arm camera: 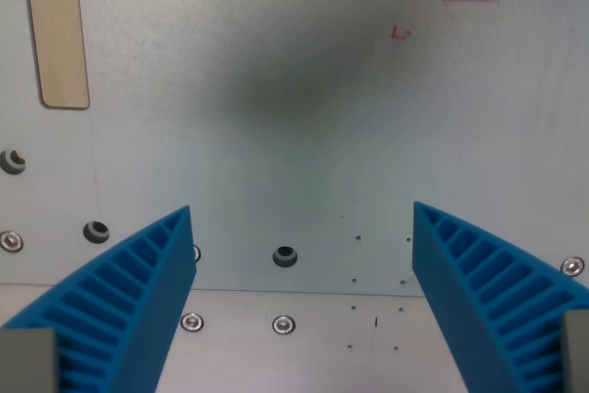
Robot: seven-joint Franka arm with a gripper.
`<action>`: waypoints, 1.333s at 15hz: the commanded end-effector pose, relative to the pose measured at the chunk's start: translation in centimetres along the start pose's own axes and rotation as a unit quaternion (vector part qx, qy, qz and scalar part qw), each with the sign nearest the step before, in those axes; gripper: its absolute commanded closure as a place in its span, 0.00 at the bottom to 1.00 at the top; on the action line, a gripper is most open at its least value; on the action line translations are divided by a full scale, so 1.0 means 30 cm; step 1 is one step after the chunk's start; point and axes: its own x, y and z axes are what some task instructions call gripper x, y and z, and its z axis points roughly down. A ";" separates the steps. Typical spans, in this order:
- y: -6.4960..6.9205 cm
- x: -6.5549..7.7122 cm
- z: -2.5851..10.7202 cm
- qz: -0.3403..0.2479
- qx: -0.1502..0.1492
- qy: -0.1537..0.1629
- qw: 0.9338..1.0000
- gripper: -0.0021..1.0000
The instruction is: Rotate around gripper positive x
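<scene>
My gripper [302, 213] looks straight down on a pale grey-white table surface [294, 117]. Its two blue ribbed fingers [129, 301] rise from the wrist view's lower corners, one at the left and one at the right, set wide apart. The gripper is open and nothing lies between the fingers. A soft dark shadow [285, 89] falls on the surface above the gap. No loose object is in view.
A light wooden strip [57, 29] with rounded end lies at the upper left. Red pen marks [471, 2] show at the upper right. Several screws and dark holes [285, 256] dot the surface; a panel seam [304, 292] runs across low down.
</scene>
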 end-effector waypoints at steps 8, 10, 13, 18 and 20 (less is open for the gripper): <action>0.000 0.000 -0.007 0.000 0.047 0.002 0.999 0.00; 0.000 0.000 -0.007 0.000 0.058 0.002 0.998 0.00; 0.000 0.000 -0.007 0.000 0.076 0.002 0.997 0.00; 0.000 0.000 -0.007 0.000 0.105 0.002 0.994 0.00; 0.000 0.000 -0.007 0.000 0.116 0.002 0.993 0.00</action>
